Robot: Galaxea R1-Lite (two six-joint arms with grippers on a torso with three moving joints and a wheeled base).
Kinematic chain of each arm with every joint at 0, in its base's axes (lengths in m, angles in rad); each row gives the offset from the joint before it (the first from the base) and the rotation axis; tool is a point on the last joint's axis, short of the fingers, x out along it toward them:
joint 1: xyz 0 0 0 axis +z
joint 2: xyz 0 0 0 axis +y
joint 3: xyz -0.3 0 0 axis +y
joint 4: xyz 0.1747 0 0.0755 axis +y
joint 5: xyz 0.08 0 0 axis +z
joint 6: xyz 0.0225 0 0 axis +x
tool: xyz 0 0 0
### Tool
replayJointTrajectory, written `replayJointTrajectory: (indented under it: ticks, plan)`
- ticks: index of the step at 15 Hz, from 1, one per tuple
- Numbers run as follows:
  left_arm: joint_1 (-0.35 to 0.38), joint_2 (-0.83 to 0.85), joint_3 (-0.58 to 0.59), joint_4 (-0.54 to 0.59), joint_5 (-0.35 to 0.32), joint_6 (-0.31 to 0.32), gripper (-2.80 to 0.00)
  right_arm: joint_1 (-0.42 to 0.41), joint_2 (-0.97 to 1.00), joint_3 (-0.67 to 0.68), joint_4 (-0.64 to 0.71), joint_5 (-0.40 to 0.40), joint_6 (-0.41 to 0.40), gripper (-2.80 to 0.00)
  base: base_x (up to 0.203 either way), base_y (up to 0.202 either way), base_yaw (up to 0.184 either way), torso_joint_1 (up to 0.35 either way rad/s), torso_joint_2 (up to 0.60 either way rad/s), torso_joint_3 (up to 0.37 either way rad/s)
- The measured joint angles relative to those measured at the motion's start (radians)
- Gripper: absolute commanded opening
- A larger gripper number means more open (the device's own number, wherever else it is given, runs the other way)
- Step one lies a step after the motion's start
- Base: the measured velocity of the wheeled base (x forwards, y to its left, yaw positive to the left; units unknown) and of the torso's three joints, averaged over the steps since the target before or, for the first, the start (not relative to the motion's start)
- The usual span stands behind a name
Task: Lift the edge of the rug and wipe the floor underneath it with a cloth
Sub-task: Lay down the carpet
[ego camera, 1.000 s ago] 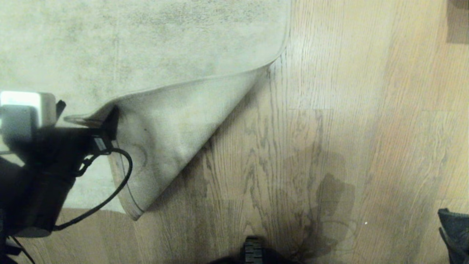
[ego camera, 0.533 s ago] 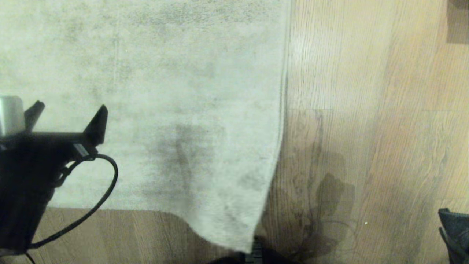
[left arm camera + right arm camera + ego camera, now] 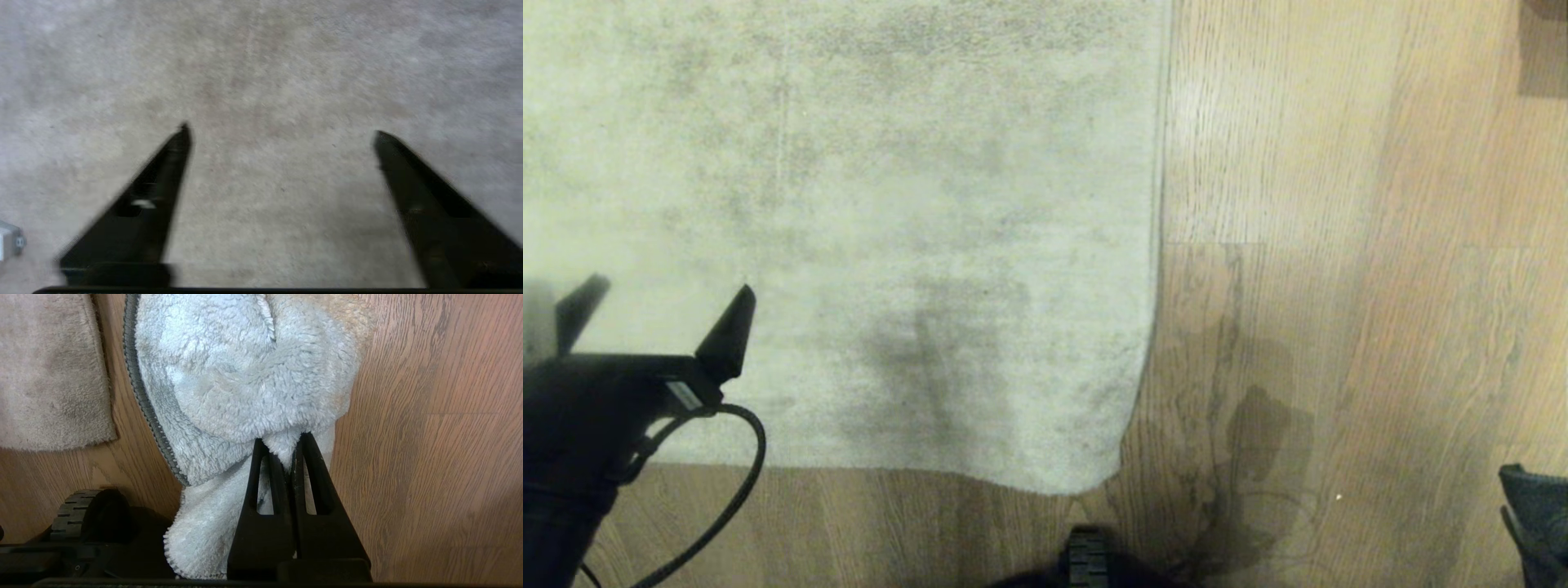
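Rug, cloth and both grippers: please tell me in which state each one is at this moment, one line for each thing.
rug edge: lying flat on the floor, corner not folded.
left gripper: open, empty, above the rug.
right gripper: shut on the cloth.
cloth: pale blue, bunched, hanging from the right gripper.
floor: bare planks beside the rug; no wet mark can be made out.

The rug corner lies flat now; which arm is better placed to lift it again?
Probably the left. The left gripper hovers open over the rug, near the rug corner, with nothing in it. The right gripper is shut on the cloth.
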Motion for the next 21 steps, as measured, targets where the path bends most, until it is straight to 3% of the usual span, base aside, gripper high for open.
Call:
replayJointTrajectory:
  ticks: [6, 13, 18, 21]
  plan:
    - [-0.103, 0.007, 0.034, 0.0, 0.014, -0.009, -2.8, 0.0, 0.0, 0.0, 0.0, 0.0, 0.0, -2.8, 0.0, 0.0, 0.0, 0.0, 0.0, 0.0]
    - [-0.304, 0.106, 0.033, 0.036, 0.014, -0.074, -2.8, 0.0, 0.0, 0.0, 0.0, 0.0, 0.0, -2.8, 0.0, 0.0, 0.0, 0.0, 0.0, 0.0]
    - [-0.361, 0.349, 0.012, 0.029, 0.012, -0.167, -2.8, 0.0, 0.0, 0.0, 0.0, 0.0, 0.0, -2.8, 0.0, 0.0, 0.0, 0.0, 0.0, 0.0]
    - [-0.367, 0.557, -0.08, 0.01, 0.011, -0.216, -2.8, 0.0, 0.0, 0.0, 0.0, 0.0, 0.0, -2.8, 0.0, 0.0, 0.0, 0.0, 0.0, 0.0]
